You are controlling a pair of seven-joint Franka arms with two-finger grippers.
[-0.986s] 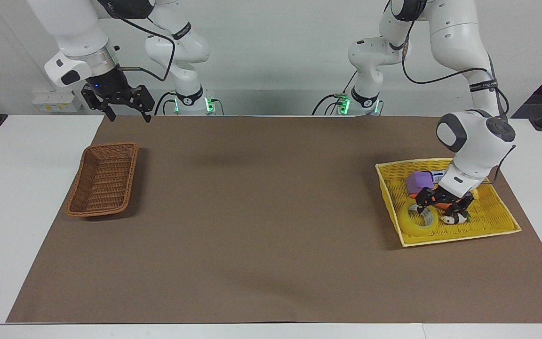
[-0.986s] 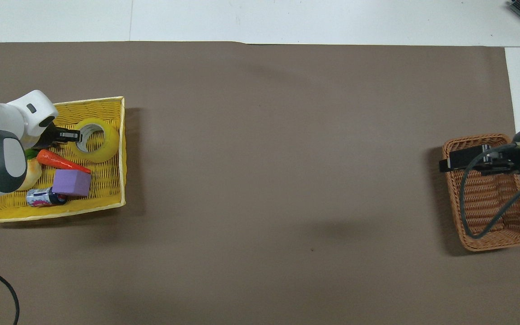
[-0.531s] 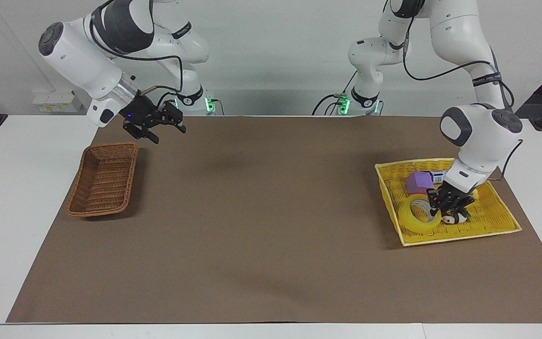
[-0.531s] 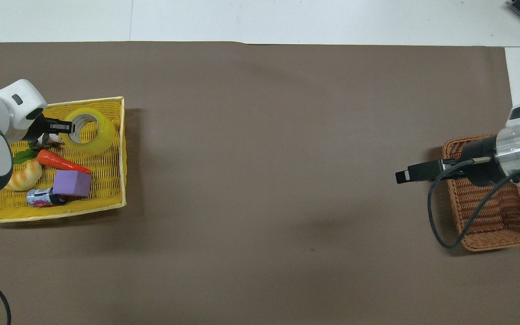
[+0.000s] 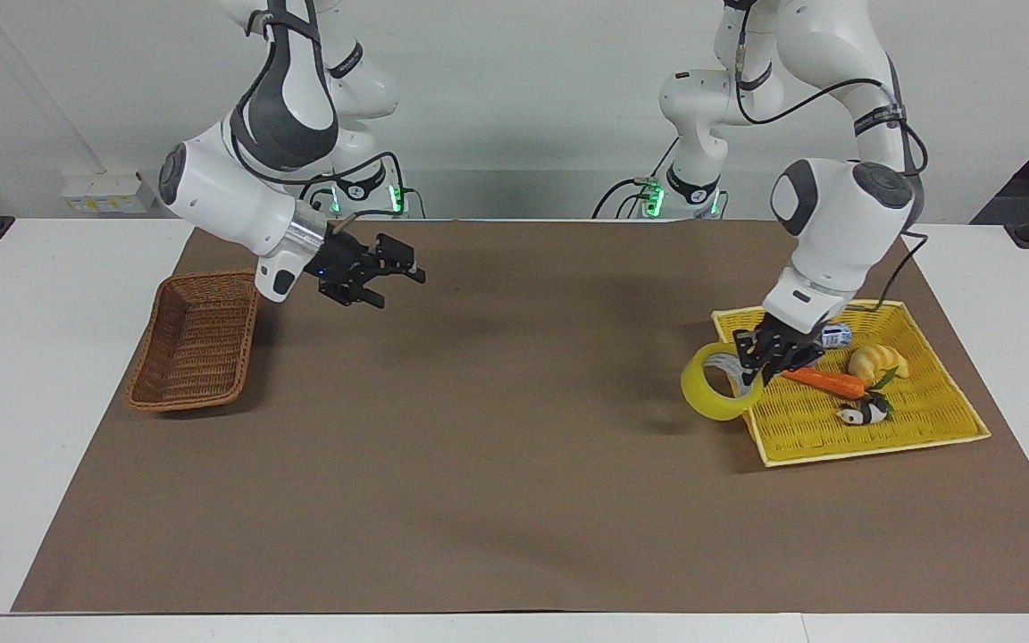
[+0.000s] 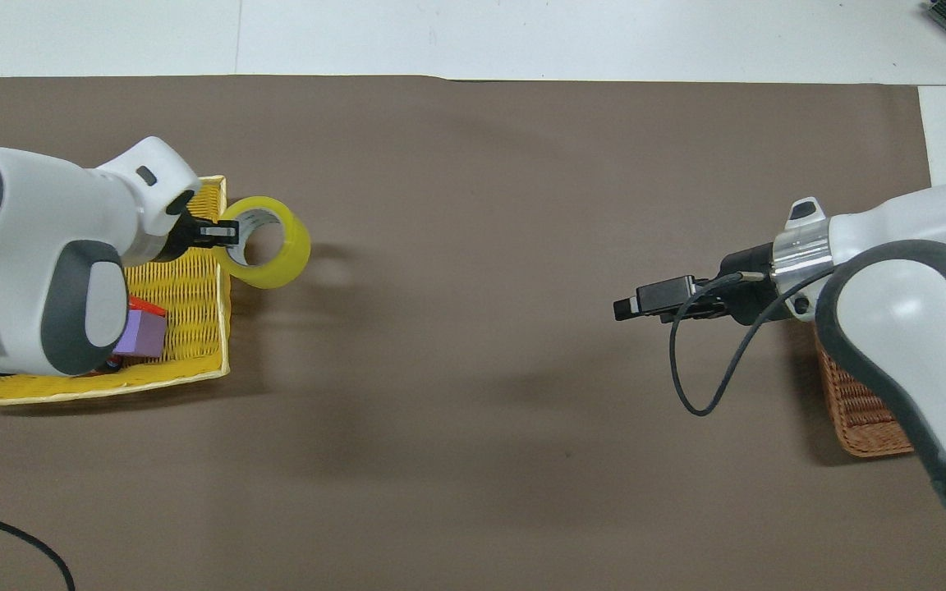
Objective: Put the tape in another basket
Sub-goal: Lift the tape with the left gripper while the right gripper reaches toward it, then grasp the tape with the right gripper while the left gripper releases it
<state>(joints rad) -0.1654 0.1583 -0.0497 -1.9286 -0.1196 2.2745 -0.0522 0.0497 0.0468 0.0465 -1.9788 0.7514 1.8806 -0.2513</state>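
The flat yellow woven tray (image 5: 925, 420) holds a carrot (image 5: 827, 382), croissant (image 5: 876, 361), purple block (image 6: 141, 334) and small can (image 5: 833, 336); the deep brown wicker basket (image 5: 196, 339) is empty; the left gripper (image 5: 769, 353) clamps the translucent ring of tape (image 5: 713, 382) aloft over the tray's edge; the right gripper (image 5: 389, 272), fingers parted, hangs beside the wicker basket.

Both arms have glossy white rounded shells with dark grey joint caps, black two-finger grippers, left (image 5: 769, 357) and right (image 5: 378, 272), black cables looped alongside the links, and green lights glowing at their bases.
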